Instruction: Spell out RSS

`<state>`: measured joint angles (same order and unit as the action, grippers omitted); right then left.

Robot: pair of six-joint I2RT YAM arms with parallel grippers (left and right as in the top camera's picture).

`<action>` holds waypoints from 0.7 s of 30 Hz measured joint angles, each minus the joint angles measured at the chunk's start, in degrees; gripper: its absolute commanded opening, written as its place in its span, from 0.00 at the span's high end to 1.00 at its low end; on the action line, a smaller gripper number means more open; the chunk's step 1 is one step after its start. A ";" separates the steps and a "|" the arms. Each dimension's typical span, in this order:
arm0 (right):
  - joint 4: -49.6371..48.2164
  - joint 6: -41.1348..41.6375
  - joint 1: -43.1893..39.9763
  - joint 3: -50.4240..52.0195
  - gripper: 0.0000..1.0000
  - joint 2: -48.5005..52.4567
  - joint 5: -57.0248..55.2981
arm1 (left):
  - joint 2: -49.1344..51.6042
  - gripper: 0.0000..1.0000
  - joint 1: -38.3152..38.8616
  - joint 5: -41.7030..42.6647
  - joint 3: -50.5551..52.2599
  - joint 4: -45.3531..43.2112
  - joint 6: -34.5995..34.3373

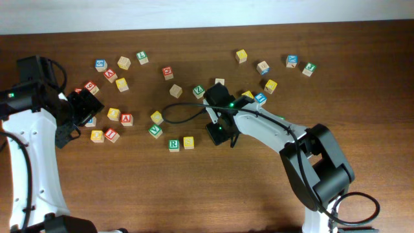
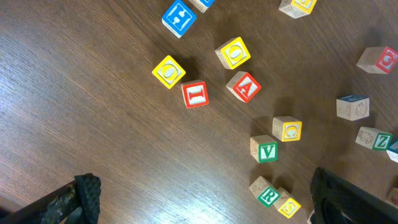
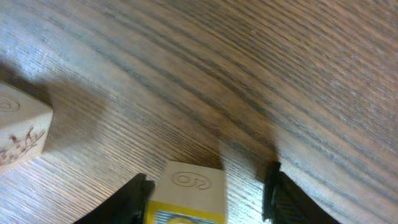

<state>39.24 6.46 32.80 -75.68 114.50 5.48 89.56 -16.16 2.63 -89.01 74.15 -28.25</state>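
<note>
The green R cube (image 1: 173,145) lies on the table with a yellow S cube (image 1: 188,142) a small gap from its right side; both also show in the left wrist view, R (image 2: 268,196) and S (image 2: 289,206). My right gripper (image 1: 218,133) is just right of that pair. In the right wrist view its jaws (image 3: 205,190) are open around a wooden cube with a yellow-framed face (image 3: 189,186). The cube touches the left finger, with a gap to the right finger. Its letter is hidden. My left gripper (image 1: 79,116) is open and empty at the left, jaws wide (image 2: 211,205).
Several other letter cubes lie scattered across the back and left: green V (image 1: 155,131), yellow cube (image 1: 157,117), red A (image 1: 126,119), red I (image 1: 111,134). A plain-sided cube (image 3: 18,130) sits left of the right jaws. A black cable (image 1: 184,107) loops by the right arm.
</note>
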 measured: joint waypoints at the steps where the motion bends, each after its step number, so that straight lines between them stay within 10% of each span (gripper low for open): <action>1: 0.07 1.44 0.02 0.00 0.60 0.00 0.00 | 0.00 0.01 0.00 0.00 0.00 0.00 -0.02; 21: 1.01 27.17 4.13 0.00 0.65 0.00 4.55 | 0.00 0.01 0.00 0.00 0.00 0.00 -0.02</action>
<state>40.25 33.63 36.93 -75.68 114.50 10.02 89.56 -16.16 2.63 -89.01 74.15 -28.27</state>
